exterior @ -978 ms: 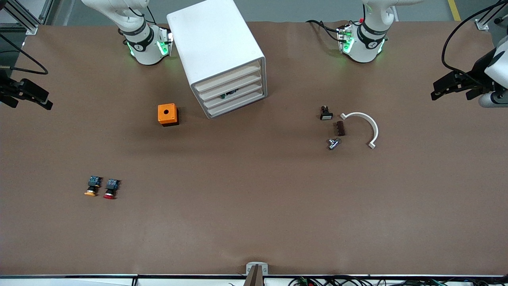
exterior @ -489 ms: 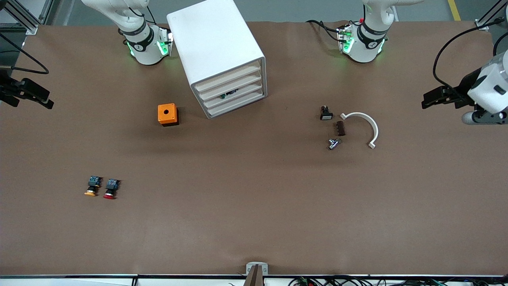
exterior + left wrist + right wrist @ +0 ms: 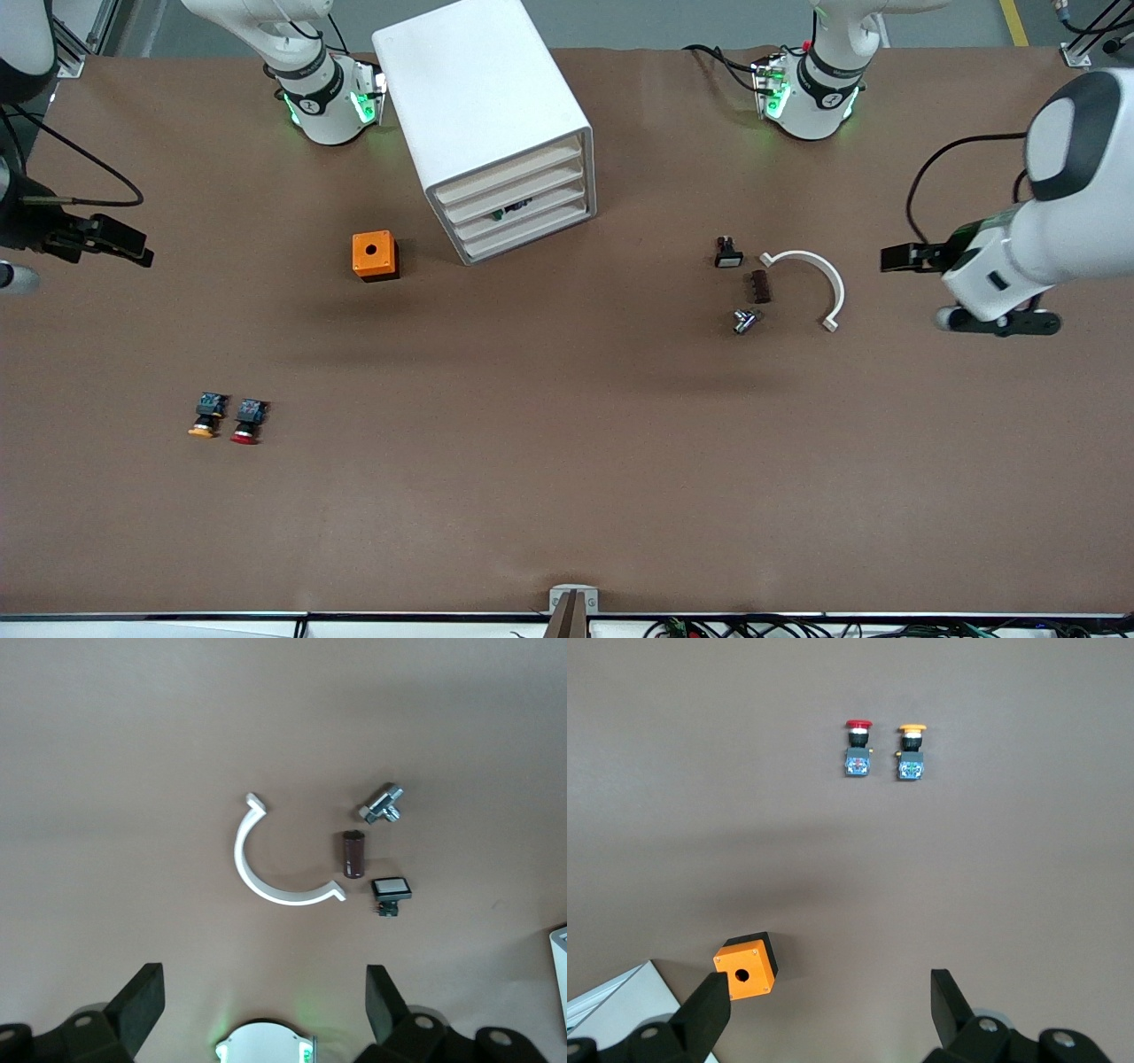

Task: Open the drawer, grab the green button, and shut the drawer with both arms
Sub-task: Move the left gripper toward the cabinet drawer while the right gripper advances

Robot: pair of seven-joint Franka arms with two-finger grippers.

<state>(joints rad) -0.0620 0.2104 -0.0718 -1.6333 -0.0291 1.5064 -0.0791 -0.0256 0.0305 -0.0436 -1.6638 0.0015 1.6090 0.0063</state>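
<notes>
Front view shows the left gripper [image 3: 895,259] hanging with fingers spread wide and nothing between them, above the worktop at the left arm's end, near a white curved clip [image 3: 819,282]. The right gripper [image 3: 133,248], equally wide and empty, hangs over the worktop at the right arm's end. All four trays of the white cabinet [image 3: 483,106] are shut; the drawer [image 3: 518,211] with the green button [image 3: 507,213] dimly visible inside is the third from the top. An orange box [image 3: 374,254] sits beside the cabinet.
</notes>
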